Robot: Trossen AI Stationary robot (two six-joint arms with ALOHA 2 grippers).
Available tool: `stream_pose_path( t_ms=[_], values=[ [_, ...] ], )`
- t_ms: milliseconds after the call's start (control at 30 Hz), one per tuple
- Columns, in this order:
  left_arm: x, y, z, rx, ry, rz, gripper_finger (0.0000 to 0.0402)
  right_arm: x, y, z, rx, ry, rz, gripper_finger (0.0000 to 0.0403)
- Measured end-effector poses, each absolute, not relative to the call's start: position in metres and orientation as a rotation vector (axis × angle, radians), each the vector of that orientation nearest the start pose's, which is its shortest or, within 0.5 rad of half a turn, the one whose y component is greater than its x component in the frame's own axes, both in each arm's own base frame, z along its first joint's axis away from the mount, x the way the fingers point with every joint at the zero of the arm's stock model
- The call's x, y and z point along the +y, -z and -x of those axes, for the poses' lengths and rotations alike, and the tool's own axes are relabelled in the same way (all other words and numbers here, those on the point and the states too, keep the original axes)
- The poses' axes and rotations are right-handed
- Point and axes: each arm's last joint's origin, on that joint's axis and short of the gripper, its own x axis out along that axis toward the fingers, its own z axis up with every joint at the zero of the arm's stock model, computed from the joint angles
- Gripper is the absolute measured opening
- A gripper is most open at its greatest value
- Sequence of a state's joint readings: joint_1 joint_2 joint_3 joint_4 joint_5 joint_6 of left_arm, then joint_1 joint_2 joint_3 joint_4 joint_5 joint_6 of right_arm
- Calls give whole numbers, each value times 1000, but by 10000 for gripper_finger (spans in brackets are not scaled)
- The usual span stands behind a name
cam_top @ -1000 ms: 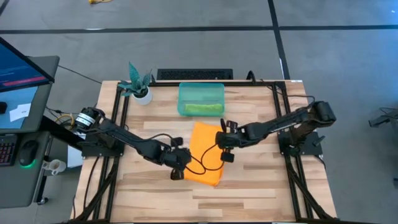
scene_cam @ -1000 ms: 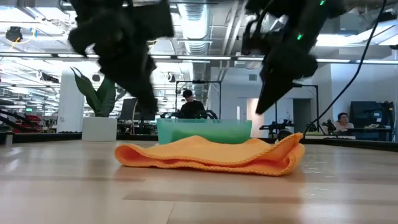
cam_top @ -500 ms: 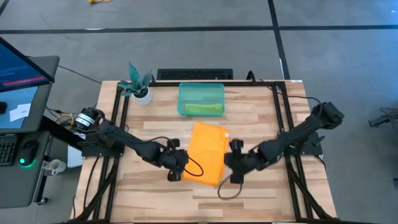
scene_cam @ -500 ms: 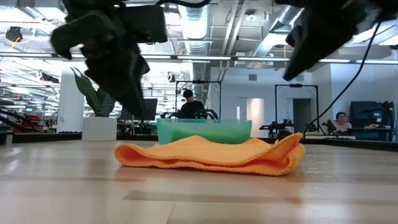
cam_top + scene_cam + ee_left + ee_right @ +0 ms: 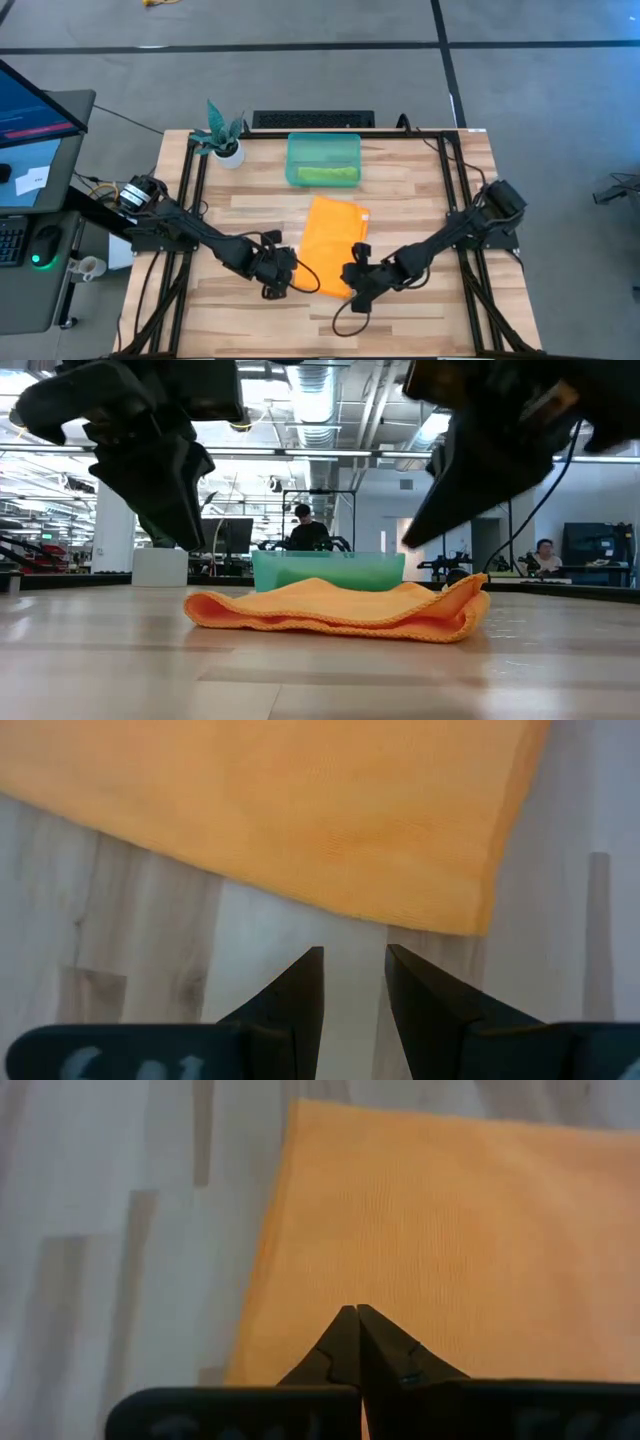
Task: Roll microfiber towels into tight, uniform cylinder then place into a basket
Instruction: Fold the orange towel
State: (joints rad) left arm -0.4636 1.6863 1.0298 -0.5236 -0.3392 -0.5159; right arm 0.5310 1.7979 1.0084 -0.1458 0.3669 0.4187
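The orange towel (image 5: 335, 243) lies folded flat mid-table, in front of the basket (image 5: 323, 159), which holds the green towel (image 5: 326, 174); the left gripper (image 5: 278, 281) hovers at its near left corner, fingers parted and empty; the right gripper (image 5: 358, 285) hangs over its near right corner, fingers clenched on nothing.

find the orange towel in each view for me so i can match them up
High view: orange towel at table centre, between both grippers.
Low view: towel in the middle, in front of the teal basket.
Left wrist view: fills the top.
Right wrist view: upper right.
Shared landmark: the basket behind the towel, high and low views only.
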Motion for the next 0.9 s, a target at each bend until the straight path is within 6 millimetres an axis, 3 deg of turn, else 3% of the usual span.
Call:
stream_pose_path(
  t_ms=[367,733,900],
  values=[
    [-133,-176,-288,1057,-198,14,103,159,-118,-318,995,-28,-28,13],
    [-134,-177,-291,1021,-188,28,103,155,-120,-294,1200,59,-16,14],
    [-135,-179,-294,992,-180,38,103,158,-125,-291,1184,54,-1,15]
  ],
)
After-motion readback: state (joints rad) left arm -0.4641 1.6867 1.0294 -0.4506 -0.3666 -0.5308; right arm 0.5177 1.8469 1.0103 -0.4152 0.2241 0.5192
